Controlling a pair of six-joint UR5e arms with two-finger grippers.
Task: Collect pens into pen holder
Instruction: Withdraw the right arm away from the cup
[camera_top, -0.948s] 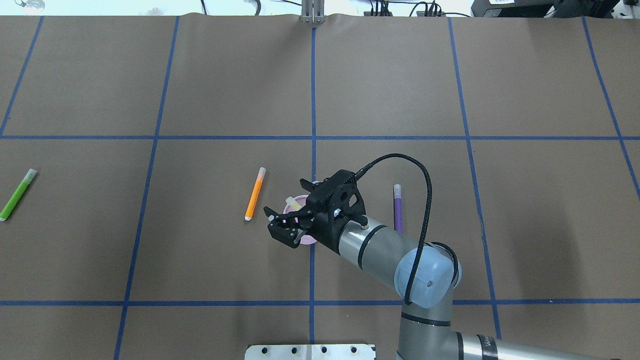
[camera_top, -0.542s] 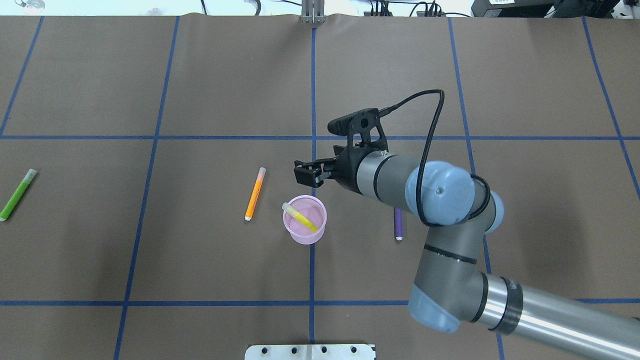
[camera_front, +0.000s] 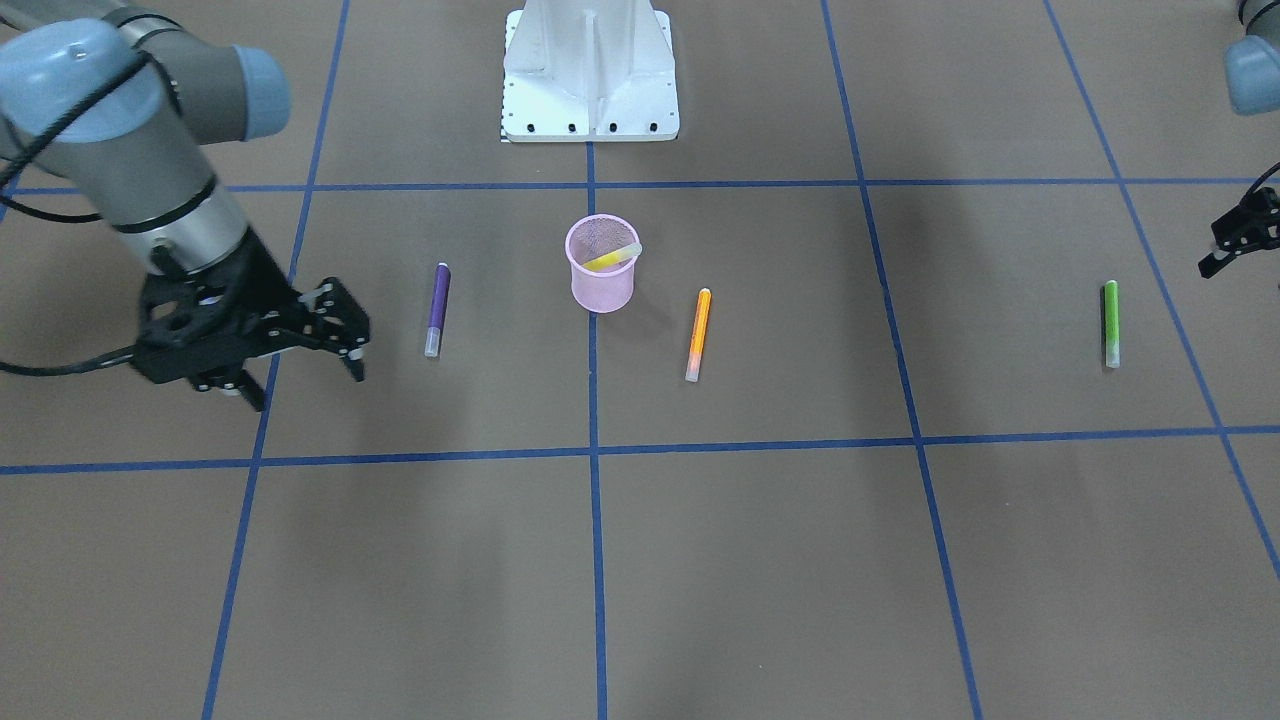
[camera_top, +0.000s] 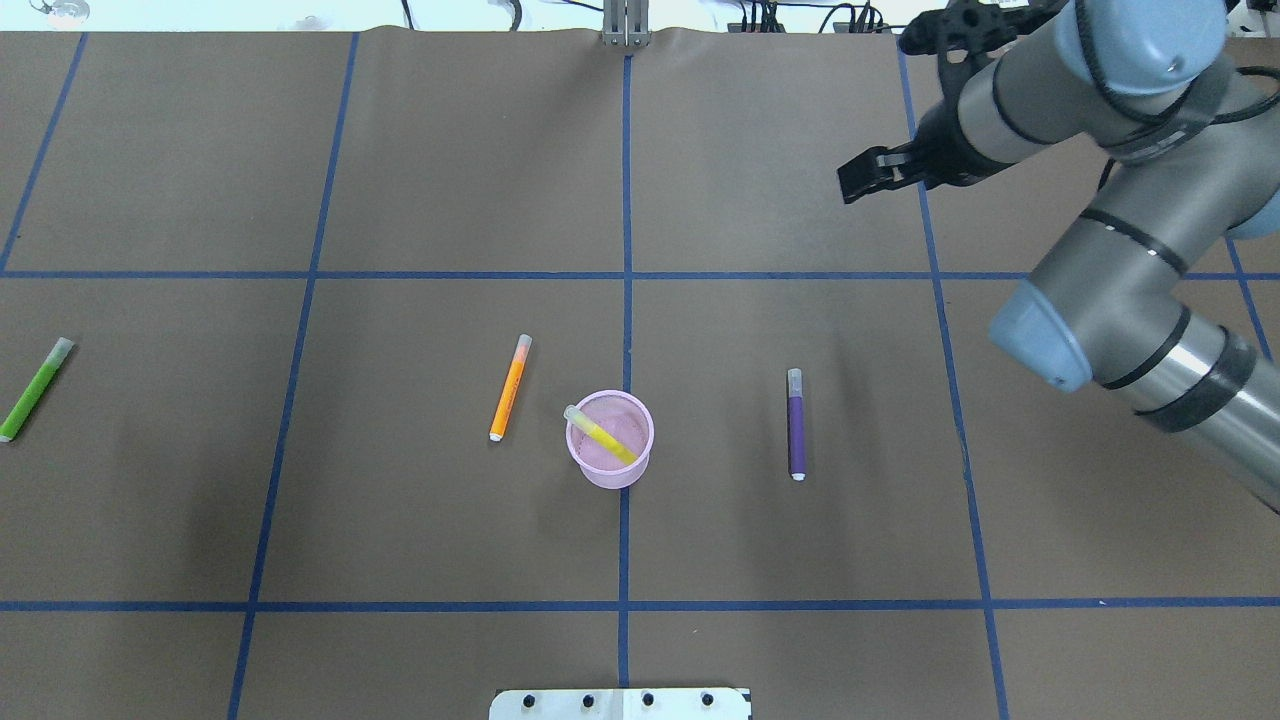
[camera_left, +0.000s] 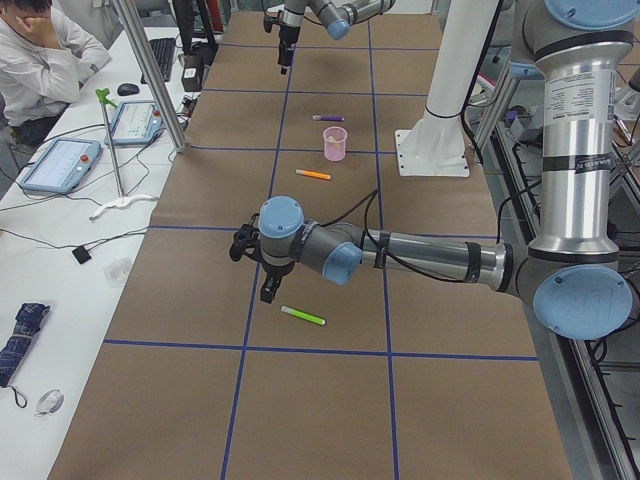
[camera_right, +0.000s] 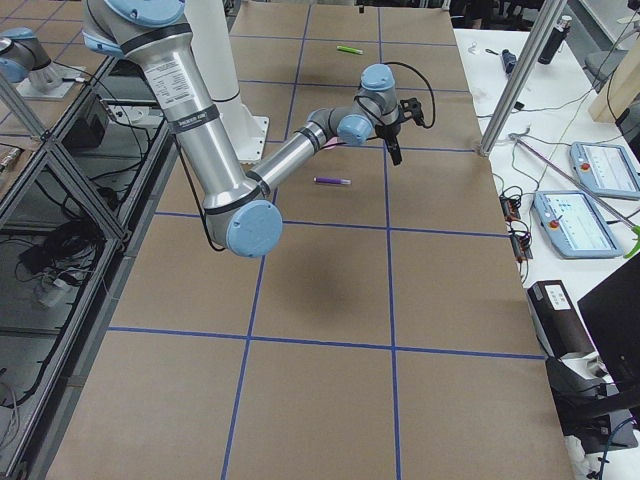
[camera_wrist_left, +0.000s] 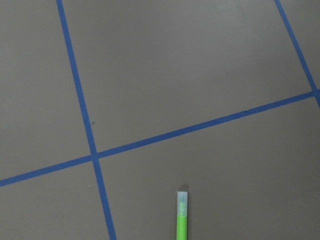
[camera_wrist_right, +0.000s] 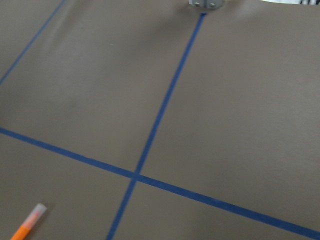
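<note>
Noting positions: where does the cup stand? (K.)

Pink mesh cup (camera_top: 612, 478) upright near the middle of the bench (camera_top: 420, 160), on the centre tape line. Yellow pen (camera_top: 606, 437) inside, leaning across it, capped end up over the rim. (M.)

The other pens? (K.)

All flat on the bench. Orange pen (camera_top: 510, 388) just beside the cup on the robot's left. Purple pen (camera_top: 796, 425) on the right of the cup, a little farther off. Green pen (camera_top: 35, 390) alone, on the left part of the bench. (M.)

Right end effector? (K.)

Right end effector (camera_front: 308, 388) released, fingers spread, nothing between them. It hangs over the right half of the bench, beyond the purple pen and well apart from the cup. (M.)

Left one? (K.)

Left end effector (camera_front: 1222, 250) hangs over the left side near the green pen. It is released. Its wrist camera sees the green pen's capped end. (M.)
</note>
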